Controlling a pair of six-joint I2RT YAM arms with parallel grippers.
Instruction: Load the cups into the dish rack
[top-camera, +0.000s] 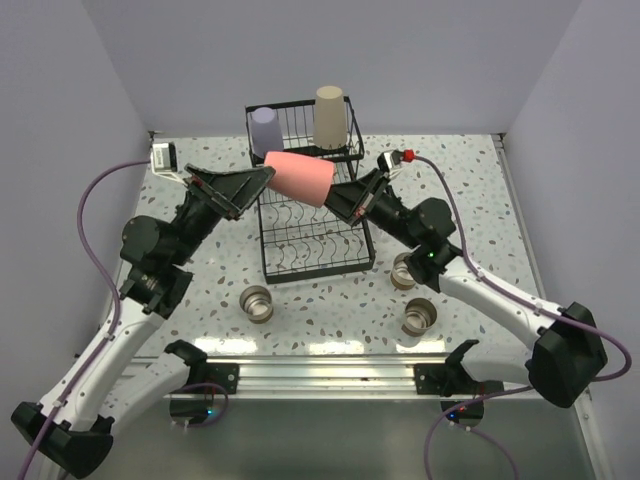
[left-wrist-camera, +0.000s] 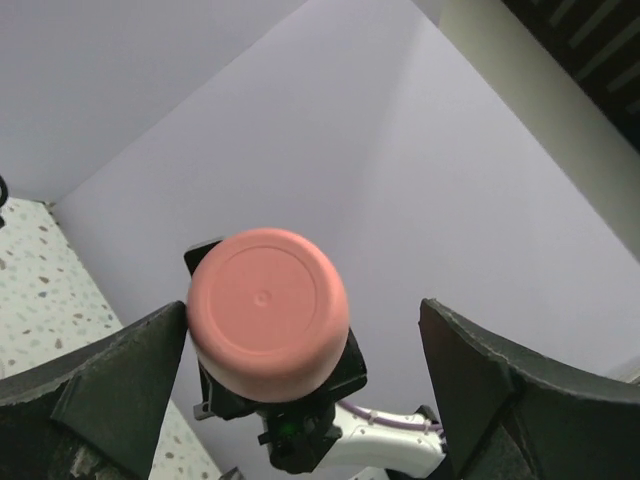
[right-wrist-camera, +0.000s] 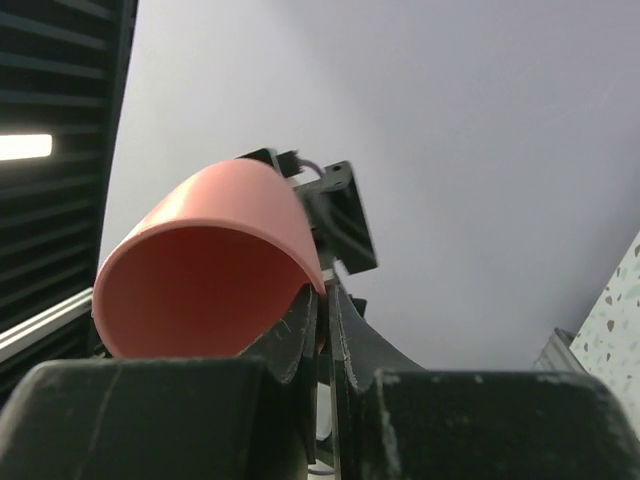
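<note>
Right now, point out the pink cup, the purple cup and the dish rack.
pink cup (top-camera: 298, 176), top camera, middle of its side wall.
purple cup (top-camera: 266, 130), top camera, its upward face.
dish rack (top-camera: 320, 272), top camera, front rim of the lower tray.

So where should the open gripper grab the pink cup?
Probably at its closed bottom end, coming from the left. The pink cup lies sideways in the air, the right gripper pinches its rim, and the open left gripper flanks the round bottom.
</note>
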